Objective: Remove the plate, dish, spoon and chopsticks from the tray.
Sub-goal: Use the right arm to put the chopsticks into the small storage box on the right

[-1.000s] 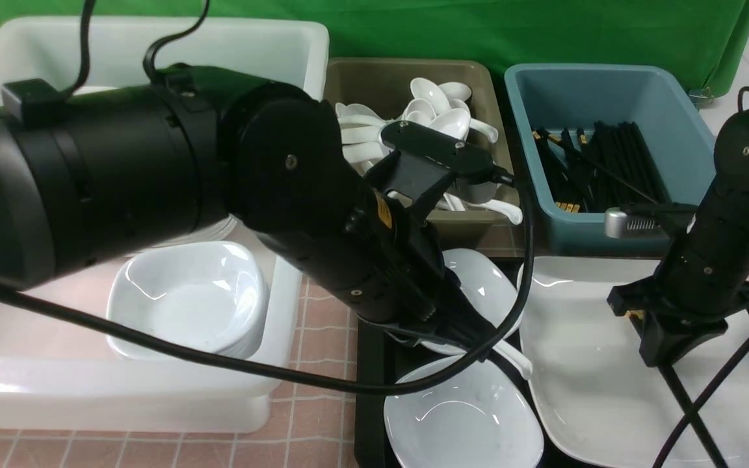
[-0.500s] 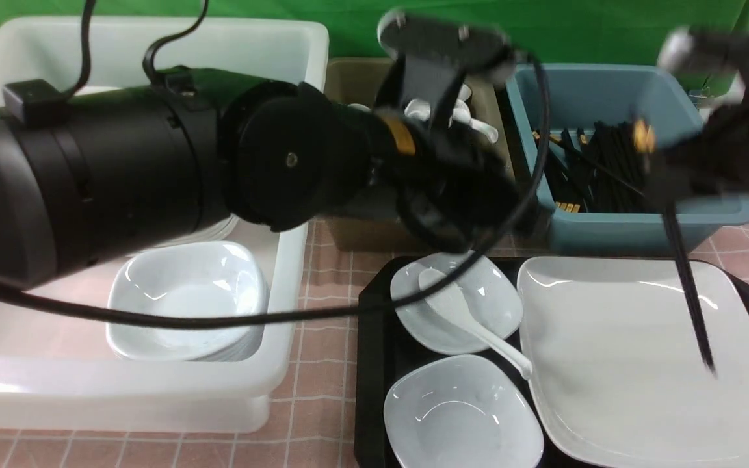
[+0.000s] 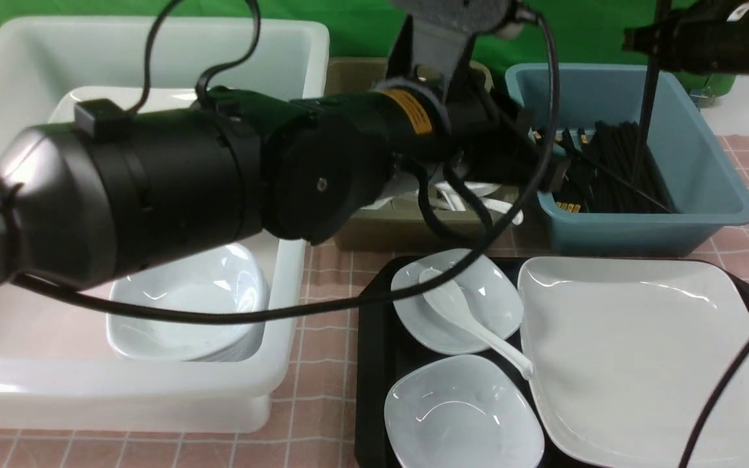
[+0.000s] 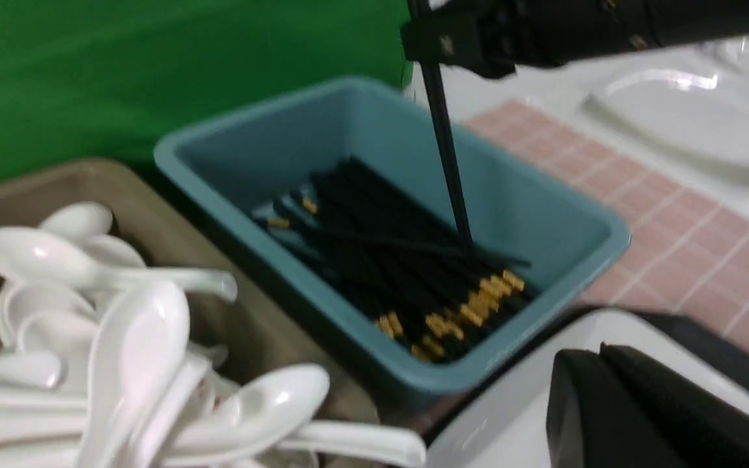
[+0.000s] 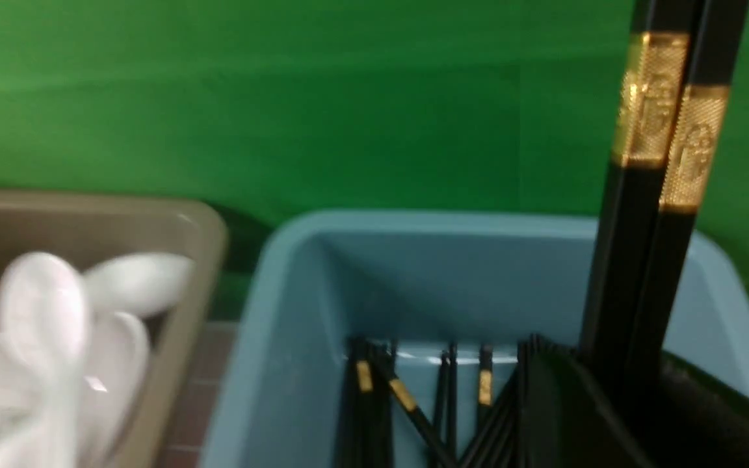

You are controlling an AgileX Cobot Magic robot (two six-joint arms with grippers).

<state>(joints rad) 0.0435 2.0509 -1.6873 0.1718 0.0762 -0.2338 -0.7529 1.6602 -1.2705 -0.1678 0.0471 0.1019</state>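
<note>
My right gripper (image 3: 649, 40) is shut on the black gold-banded chopsticks (image 3: 643, 117), which hang upright with their tips in the blue bin (image 3: 706, 149); they also show in the right wrist view (image 5: 654, 195) and the left wrist view (image 4: 449, 169). My left gripper (image 4: 599, 354) is shut and empty, held above the plate's far left corner. The big white plate (image 3: 628, 364) lies on the right of the black tray (image 3: 371, 364). The white spoon (image 3: 462, 318) rests in a small dish (image 3: 491, 296). A second dish (image 3: 462, 416) sits in front.
A white tub (image 3: 153, 39) at the left holds stacked dishes (image 3: 186, 305). An olive bin (image 3: 407, 231) holds several white spoons (image 4: 134, 338). The blue bin holds several black chopsticks (image 4: 387, 266). My left arm (image 3: 186, 188) stretches across the middle, above the tub.
My right gripper has lifted the chopsticks off the plate and carried them up over the blue bin. My left gripper has risen from the spoon and dish, empty, towards the bins.
</note>
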